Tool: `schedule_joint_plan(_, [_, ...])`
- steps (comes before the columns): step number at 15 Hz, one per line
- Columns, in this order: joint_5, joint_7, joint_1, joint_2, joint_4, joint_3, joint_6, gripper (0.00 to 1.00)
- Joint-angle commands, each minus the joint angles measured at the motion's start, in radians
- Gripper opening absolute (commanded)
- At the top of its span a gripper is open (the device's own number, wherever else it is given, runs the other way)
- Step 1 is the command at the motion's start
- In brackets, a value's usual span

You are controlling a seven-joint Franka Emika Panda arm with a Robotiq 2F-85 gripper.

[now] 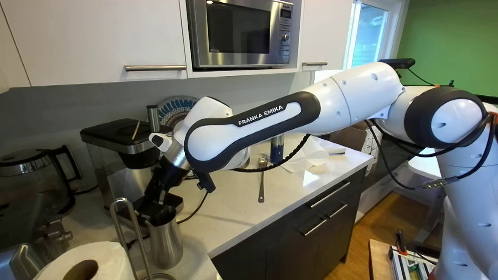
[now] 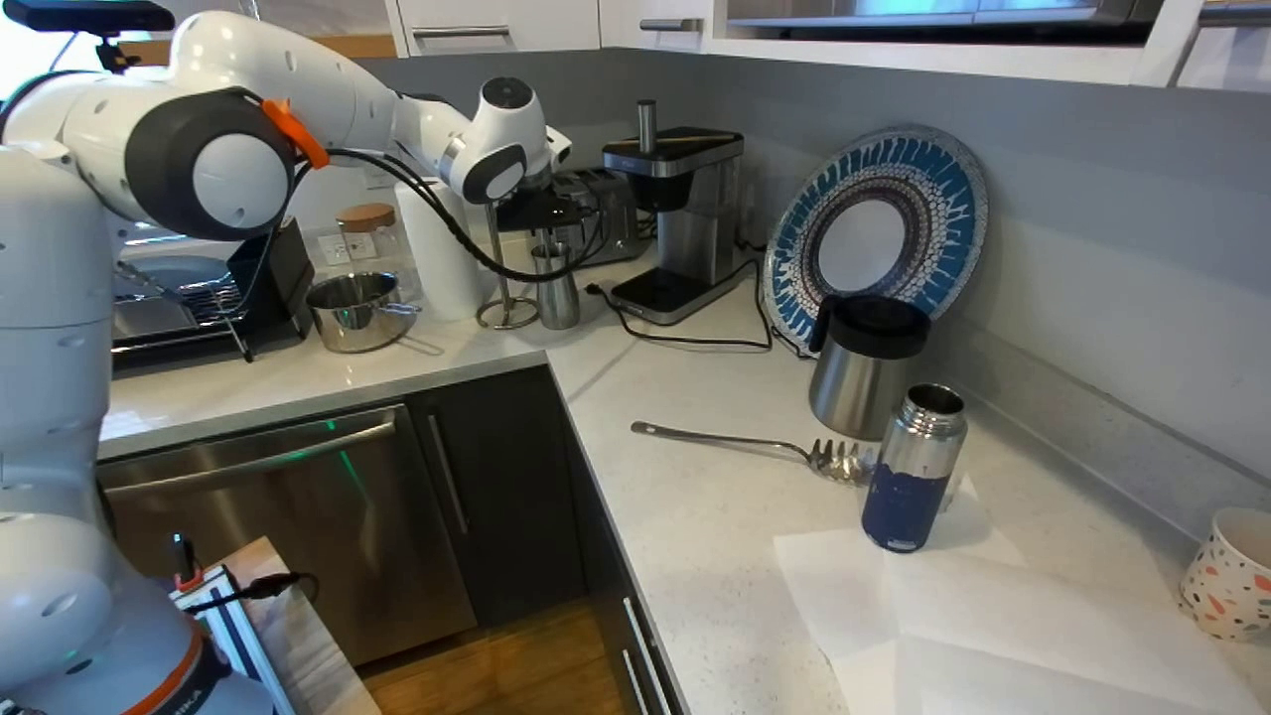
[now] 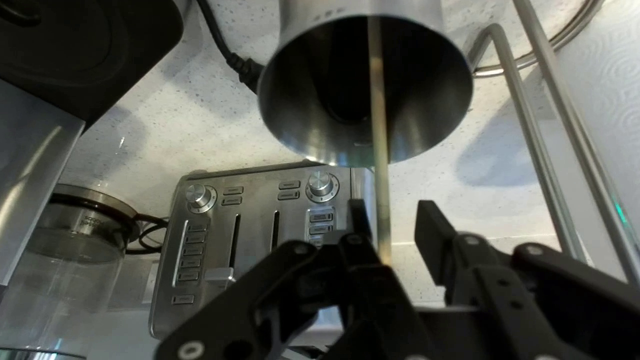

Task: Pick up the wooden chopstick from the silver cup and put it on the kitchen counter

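Note:
The wooden chopstick (image 3: 378, 115) stands in the silver cup (image 3: 325, 135) and sticks out over its rim in the wrist view. The cup is upright on the off-white kitchen counter (image 1: 233, 210) in both exterior views, with its steel side showing (image 1: 166, 243) (image 2: 558, 300). My gripper (image 3: 392, 215) is open, with the chopstick's upper part between its fingers. The stick is close to the left finger, and a gap shows to the right finger. Its top end passes behind the left finger. In an exterior view my gripper (image 1: 151, 206) points down at the cup's mouth; I cannot make out the chopstick there.
A wire holder (image 1: 136, 221) and paper towel roll (image 1: 101, 260) stand beside the cup. The toaster (image 3: 255, 200) and coffee machine (image 2: 695, 218) are close by; another thin pale stick (image 1: 135, 130) lies on the machine's top. A serving spoon (image 2: 715, 437) lies on the counter.

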Motion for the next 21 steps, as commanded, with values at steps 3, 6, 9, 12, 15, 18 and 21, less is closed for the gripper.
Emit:
schedule_joint_plan(3, [0.051, -0.053, -0.025, 0.015, 0.019, 0.028, -0.002, 0.00])
schedule_joint_plan(6, [0.071, -0.043, -0.038, -0.020, 0.006, 0.030, -0.020, 0.02])
schedule_joint_plan(9, [0.121, -0.055, -0.057, -0.070, -0.011, 0.040, -0.004, 0.02])
schedule_joint_plan(12, [0.207, -0.087, -0.088, -0.128, -0.025, 0.066, 0.017, 0.02])
schedule_joint_plan(15, [0.286, -0.109, -0.101, -0.177, -0.034, 0.077, 0.041, 0.02])
schedule_joint_plan(18, [0.343, -0.127, -0.106, -0.219, -0.046, 0.080, 0.063, 0.02])
schedule_joint_plan(21, [0.371, -0.136, -0.100, -0.261, -0.071, 0.073, 0.107, 0.02])
